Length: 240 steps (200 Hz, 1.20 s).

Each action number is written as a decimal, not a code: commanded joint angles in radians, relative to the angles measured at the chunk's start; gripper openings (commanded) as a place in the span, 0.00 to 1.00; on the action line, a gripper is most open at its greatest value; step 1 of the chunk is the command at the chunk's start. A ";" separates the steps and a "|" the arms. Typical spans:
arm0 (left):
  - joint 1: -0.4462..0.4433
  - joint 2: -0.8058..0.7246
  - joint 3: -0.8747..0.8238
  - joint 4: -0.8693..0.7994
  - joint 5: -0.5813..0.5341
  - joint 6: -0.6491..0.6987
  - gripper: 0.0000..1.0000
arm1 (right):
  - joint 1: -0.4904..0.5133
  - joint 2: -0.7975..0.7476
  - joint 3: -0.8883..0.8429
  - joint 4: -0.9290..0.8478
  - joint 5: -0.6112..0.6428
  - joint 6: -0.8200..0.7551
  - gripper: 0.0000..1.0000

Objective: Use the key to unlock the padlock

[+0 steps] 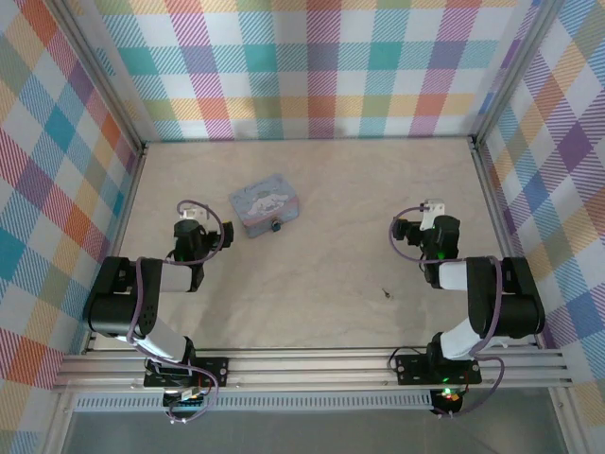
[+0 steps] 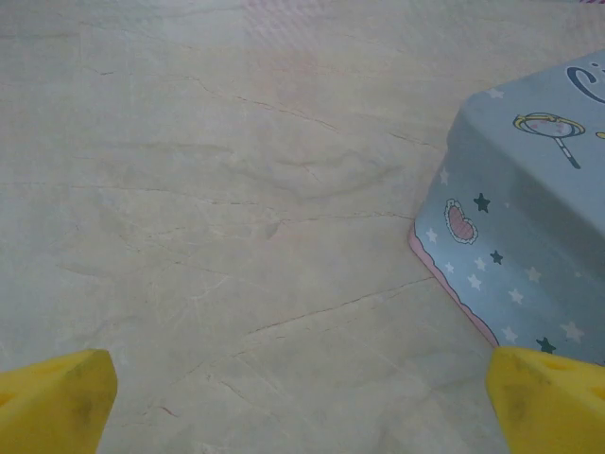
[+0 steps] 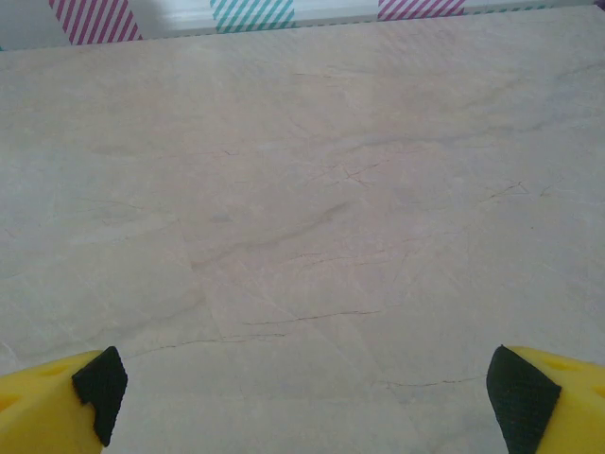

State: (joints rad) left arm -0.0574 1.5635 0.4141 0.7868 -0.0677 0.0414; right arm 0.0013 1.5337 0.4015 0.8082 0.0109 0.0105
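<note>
The padlock (image 1: 275, 226) is a tiny dark speck at the near edge of the light-blue tin (image 1: 266, 203). Further right, the key (image 1: 387, 292) lies as a thin dark sliver on the bare table. My left gripper (image 1: 193, 219) hovers left of the tin, open, with nothing between its yellow fingertips (image 2: 57, 402). In the left wrist view, a corner of the tin (image 2: 529, 236) shows at the right. My right gripper (image 1: 430, 219) stands above and right of the key, also open. Bare table lies between its black pads (image 3: 99, 392).
The beige marbled table (image 1: 321, 274) is walled by plaid panels on three sides, with metal posts at the back corners. An aluminium rail (image 1: 312, 364) runs along the near edge by the arm bases. Open tabletop lies between the two arms.
</note>
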 commanded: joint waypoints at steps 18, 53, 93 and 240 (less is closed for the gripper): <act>-0.003 0.003 0.014 0.010 0.010 -0.008 1.00 | 0.006 0.003 0.003 0.034 0.003 0.008 1.00; -0.002 0.003 0.014 0.009 0.011 -0.007 1.00 | 0.006 0.003 0.005 0.034 0.003 0.008 1.00; -0.003 0.003 0.014 0.009 0.010 -0.008 1.00 | 0.006 0.003 0.005 0.032 0.001 0.008 1.00; -0.005 -0.243 0.073 -0.272 -0.029 -0.041 1.00 | 0.006 -0.176 0.034 -0.168 0.056 0.037 1.00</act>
State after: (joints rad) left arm -0.0574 1.4578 0.4549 0.6262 -0.0711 0.0372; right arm 0.0013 1.4582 0.4019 0.7311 0.0463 0.0231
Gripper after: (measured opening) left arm 0.999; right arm 0.996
